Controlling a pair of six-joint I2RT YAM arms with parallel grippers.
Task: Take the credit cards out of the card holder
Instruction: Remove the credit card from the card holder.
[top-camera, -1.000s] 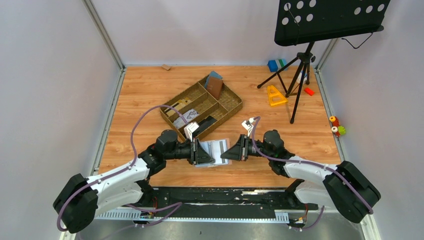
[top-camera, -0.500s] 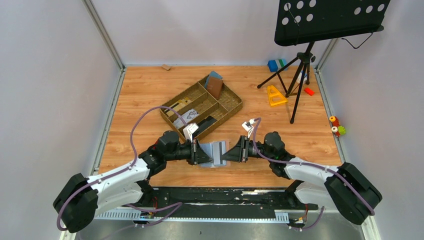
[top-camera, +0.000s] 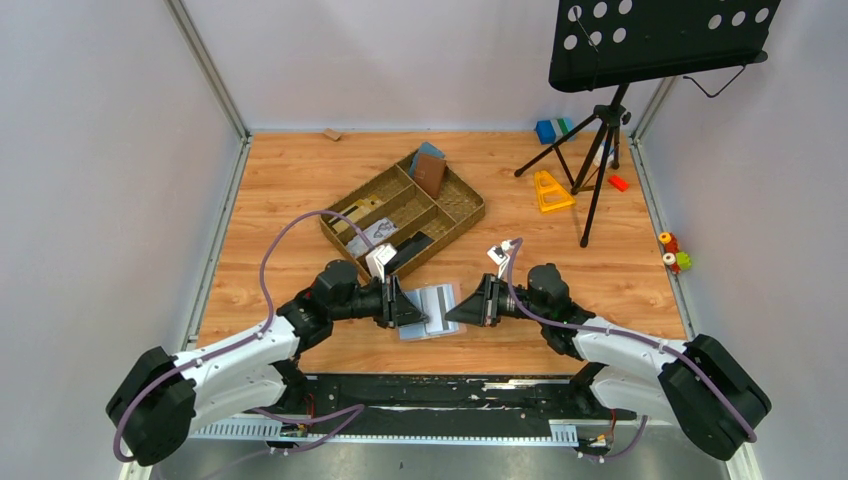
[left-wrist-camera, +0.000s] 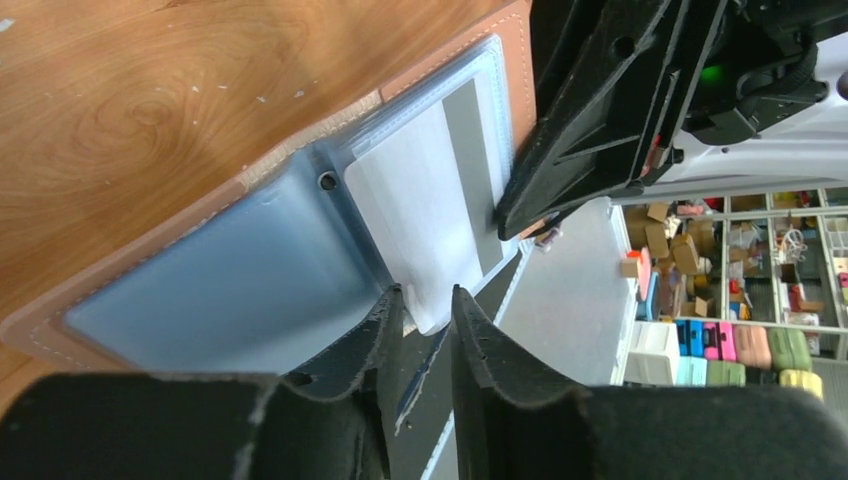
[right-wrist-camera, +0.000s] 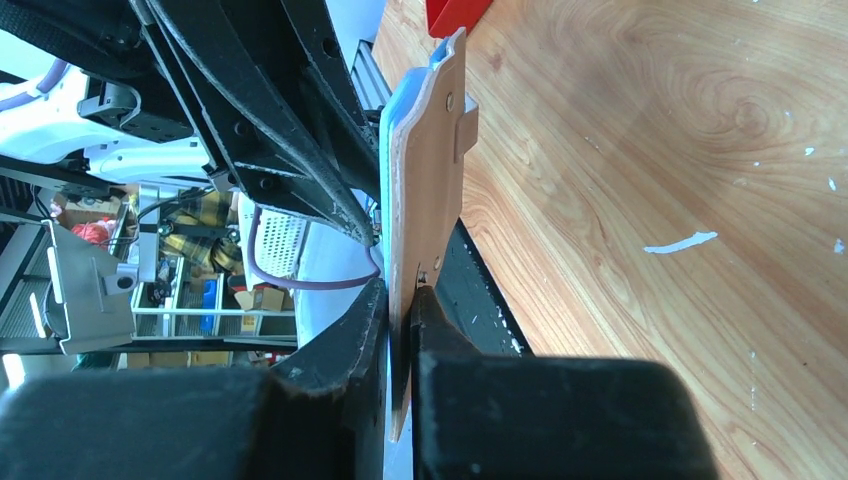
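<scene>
The card holder (top-camera: 430, 312) is held open off the table between both grippers, near the front edge. Its blue-grey inside (left-wrist-camera: 220, 280) faces the left wrist camera, and its tan outside with the closing tab (right-wrist-camera: 425, 200) faces the right wrist camera. A white card with a grey stripe (left-wrist-camera: 420, 220) sticks out of the clear sleeve. Its lower corner lies between the tips of my left gripper (left-wrist-camera: 427, 300), which stand a narrow gap apart. My right gripper (right-wrist-camera: 403, 300) is shut on the holder's tan edge. In the top view the left gripper (top-camera: 412, 308) and the right gripper (top-camera: 452, 310) face each other.
A woven divided tray (top-camera: 462, 205) behind the grippers holds a darker brown wallet (top-camera: 430, 172) and other items. A music stand's tripod (top-camera: 600, 130), a yellow triangle (top-camera: 550, 190), a blue block (top-camera: 546, 130) and small toys (top-camera: 670, 250) stand at the back right.
Both grippers have come down slightly with the card holder between them. The right wrist has tilted up, and the holder has turned a little.
</scene>
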